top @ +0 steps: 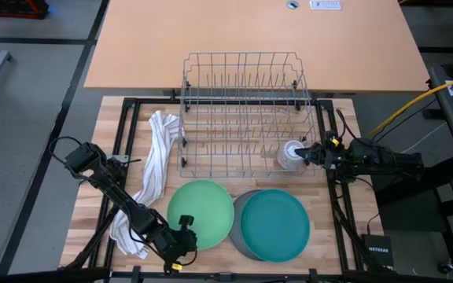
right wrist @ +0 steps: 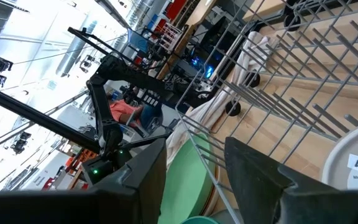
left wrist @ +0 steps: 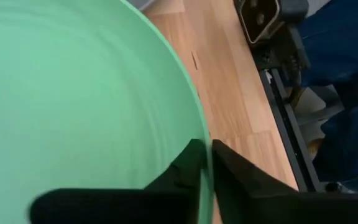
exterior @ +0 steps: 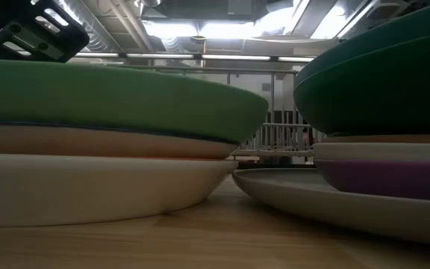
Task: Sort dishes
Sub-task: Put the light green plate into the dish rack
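Green plate (top: 201, 214) flat, rim in left tool (top: 184, 236)

The round light green plate (top: 201, 214) looks like smooth plastic with a soft satin sheen. The round teal plate (top: 274, 224) beside it has the same matt-smooth finish. The grey wire dish rack (top: 246, 110) is thin bare metal. The white towel (top: 154, 169) is soft crumpled cloth. The butcher-block table (top: 97, 157) is pale wood, smooth and lightly glossy.

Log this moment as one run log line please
left tool: shut on rim of round light green plate | right tool: open, at wire dish rack | round teal plate: on stack, untouched
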{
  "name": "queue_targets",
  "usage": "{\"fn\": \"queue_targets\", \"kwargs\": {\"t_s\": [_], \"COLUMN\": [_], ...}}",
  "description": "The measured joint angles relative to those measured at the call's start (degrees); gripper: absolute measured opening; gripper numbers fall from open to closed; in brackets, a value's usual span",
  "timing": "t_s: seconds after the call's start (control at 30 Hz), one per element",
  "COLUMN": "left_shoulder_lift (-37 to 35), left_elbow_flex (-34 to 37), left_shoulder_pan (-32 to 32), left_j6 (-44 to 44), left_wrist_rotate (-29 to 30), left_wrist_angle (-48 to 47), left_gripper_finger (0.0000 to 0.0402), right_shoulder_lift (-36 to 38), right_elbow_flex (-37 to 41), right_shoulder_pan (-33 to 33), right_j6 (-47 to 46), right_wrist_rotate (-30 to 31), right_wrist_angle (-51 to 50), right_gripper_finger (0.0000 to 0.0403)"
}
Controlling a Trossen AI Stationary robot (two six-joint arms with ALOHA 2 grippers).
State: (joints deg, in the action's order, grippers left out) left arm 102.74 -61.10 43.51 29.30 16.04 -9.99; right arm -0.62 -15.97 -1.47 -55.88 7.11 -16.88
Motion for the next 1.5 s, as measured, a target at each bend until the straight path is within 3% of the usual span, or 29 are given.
{"fn": "queue_targets", "kwargs": {"t_s": [0.33,0.87,1.13,1.5], "left_shoulder_lift": [-0.1,-0.1,-0.1,-0.1], "left_elbow_flex": [-0.7,-11.0,-12.9,-17.8], "left_shoulder_pan": [0.0,0.0,-0.1,-0.2], "left_j6": [6.7,5.4,6.7,5.8], "left_wrist_rotate": [0.2,1.4,6.6,12.9], "left_wrist_angle": [0.3,0.1,-0.2,-0.2], "left_gripper_finger": [0.0005,0.0001,0.0000,0.0000], "right_shoulder_lift": [0.0,0.0,0.0,-2.1], "right_elbow_flex": [0.0,0.0,0.0,0.0], "right_shoulder_pan": [0.0,0.0,0.0,0.0], "right_j6": [0.0,0.3,5.7,15.4], "right_wrist_rotate": [-0.3,-0.7,-12.2,-16.5], "right_wrist_angle": [0.1,2.8,9.3,10.7], "right_gripper_finger": [0.0166,0.0166,0.0166,0.0166]}}
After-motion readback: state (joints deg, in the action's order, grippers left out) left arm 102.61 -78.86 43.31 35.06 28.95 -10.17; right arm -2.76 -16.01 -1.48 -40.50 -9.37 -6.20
